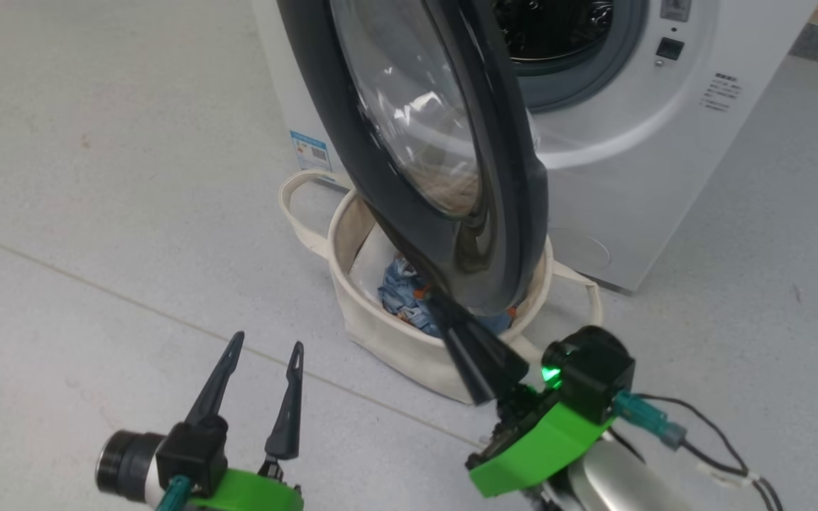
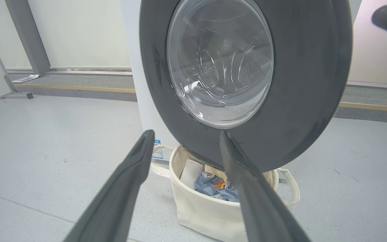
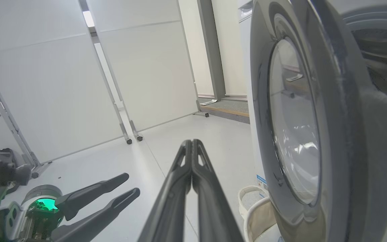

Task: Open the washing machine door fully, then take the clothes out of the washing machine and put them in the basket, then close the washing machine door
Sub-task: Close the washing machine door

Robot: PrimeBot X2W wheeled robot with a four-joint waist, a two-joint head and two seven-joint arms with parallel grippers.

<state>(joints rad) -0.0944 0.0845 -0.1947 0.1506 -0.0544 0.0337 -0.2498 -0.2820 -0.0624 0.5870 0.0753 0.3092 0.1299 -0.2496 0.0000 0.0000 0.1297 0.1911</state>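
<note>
**Nearly done: clothes (image 1: 398,291) in the basket (image 1: 395,348), door (image 1: 416,128) not yet closed**

Nearest the camera, at lower left, the left gripper (image 1: 268,341) hovers over bare grey floor (image 1: 96,213) with its two dark fingers spread apart and nothing between them. At lower right, the right gripper (image 1: 437,305) has its fingers pressed together, also holding nothing. It points up at the bottom of the door's black rim. Whether it touches the rim I cannot tell; the right wrist view shows it on the door's outer side with some space between.

Just beyond the grippers sits the cream basket, against the front of the machine (image 1: 629,142). The light-blue printed clothes lie inside it, beside a flat white sheet (image 1: 373,262). So the unloading looks finished.

Above the basket, the door stands swung out from the machine, roughly half open, with its lower rim hanging over the basket's mouth. Behind it, the part of the dark drum (image 1: 558,28) that shows looks empty. Closing the door appears to be the one step left, and the right gripper seems placed to push it.

The basket sits under the door's path, though the rim appears to pass above it. A blue sticker (image 1: 309,150) marks the machine's side. Farther off stand white panels (image 3: 139,67) on metal feet, well clear.
</note>
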